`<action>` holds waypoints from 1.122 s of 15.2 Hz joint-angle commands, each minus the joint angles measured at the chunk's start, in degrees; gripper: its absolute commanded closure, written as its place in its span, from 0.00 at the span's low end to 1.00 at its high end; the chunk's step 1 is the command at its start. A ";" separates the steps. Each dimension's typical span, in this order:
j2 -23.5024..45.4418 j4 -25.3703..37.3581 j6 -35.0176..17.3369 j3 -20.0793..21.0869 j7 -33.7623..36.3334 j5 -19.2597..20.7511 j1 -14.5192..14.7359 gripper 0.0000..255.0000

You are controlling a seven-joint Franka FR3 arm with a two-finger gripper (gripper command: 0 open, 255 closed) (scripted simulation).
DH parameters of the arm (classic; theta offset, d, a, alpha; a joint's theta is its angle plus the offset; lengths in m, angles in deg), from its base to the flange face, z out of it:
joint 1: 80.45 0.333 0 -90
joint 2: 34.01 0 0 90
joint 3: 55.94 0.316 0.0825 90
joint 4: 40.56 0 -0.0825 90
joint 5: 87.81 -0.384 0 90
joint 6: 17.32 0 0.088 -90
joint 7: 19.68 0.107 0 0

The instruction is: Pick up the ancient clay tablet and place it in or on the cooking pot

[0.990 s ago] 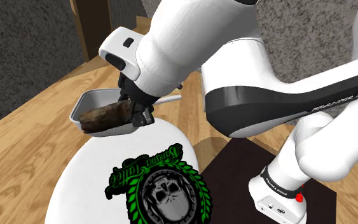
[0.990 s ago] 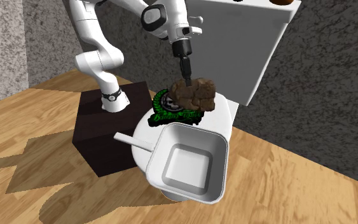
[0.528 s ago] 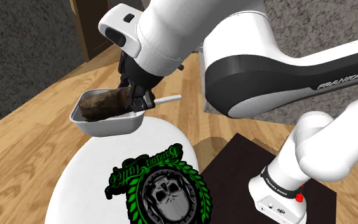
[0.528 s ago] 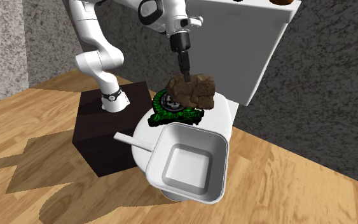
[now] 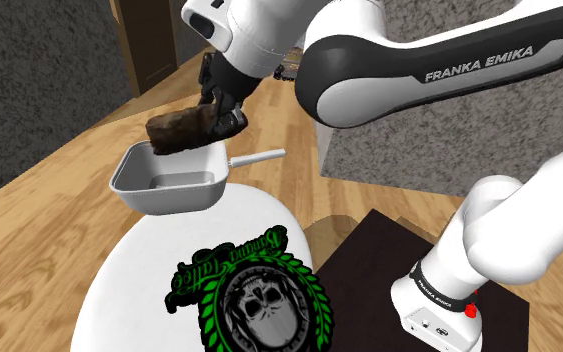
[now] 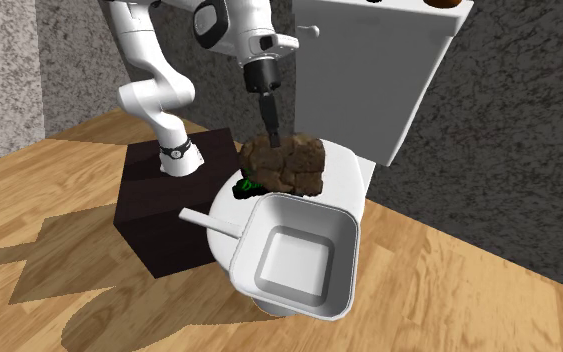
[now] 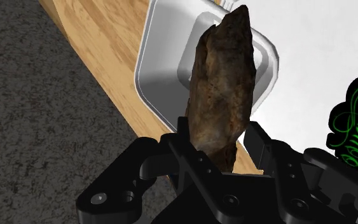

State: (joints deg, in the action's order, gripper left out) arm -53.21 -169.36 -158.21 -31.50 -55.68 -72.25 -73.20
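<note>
The tablet (image 5: 181, 129) is a rough brown slab, held in the air by my black gripper (image 5: 219, 118), which is shut on it. In the shoulder view it hangs just above the far rim of the pot (image 5: 165, 195), a squarish grey pan with a straight handle. From the second exterior view the tablet (image 6: 286, 163) floats behind the pot (image 6: 345, 262), over the round white table (image 6: 347, 166), with the gripper (image 6: 270, 131) clasping its top edge. Seen from the wrist, the tablet (image 7: 222, 96) stands edge-on between the fingers, with the pot (image 7: 159, 57) beyond it.
The pot stands at the white table's (image 5: 149, 270) edge, near a green and black skull emblem (image 5: 251, 293). My dark stand (image 6: 164, 215) sits beside the table. A white cabinet (image 6: 379, 60) and grey rough walls (image 6: 539, 120) rise behind. The floor (image 5: 29, 230) is wooden.
The gripper has lifted the tablet and carried it toward the pot; in the shoulder view it went up and slightly right, in the second exterior view it came nearer the pot's rim.
</note>
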 commanded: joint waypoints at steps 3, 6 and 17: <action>2.58 2.45 -1.27 -4.17 -6.14 -0.91 -1.37 1.00; 5.04 4.92 -1.89 -6.93 -10.50 -1.78 -2.36 1.00; 7.81 0.15 -9.30 -6.73 -7.99 1.45 -3.78 1.00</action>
State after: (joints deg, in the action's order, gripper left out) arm -45.58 -168.70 -166.71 -38.35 -64.14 -71.24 -76.85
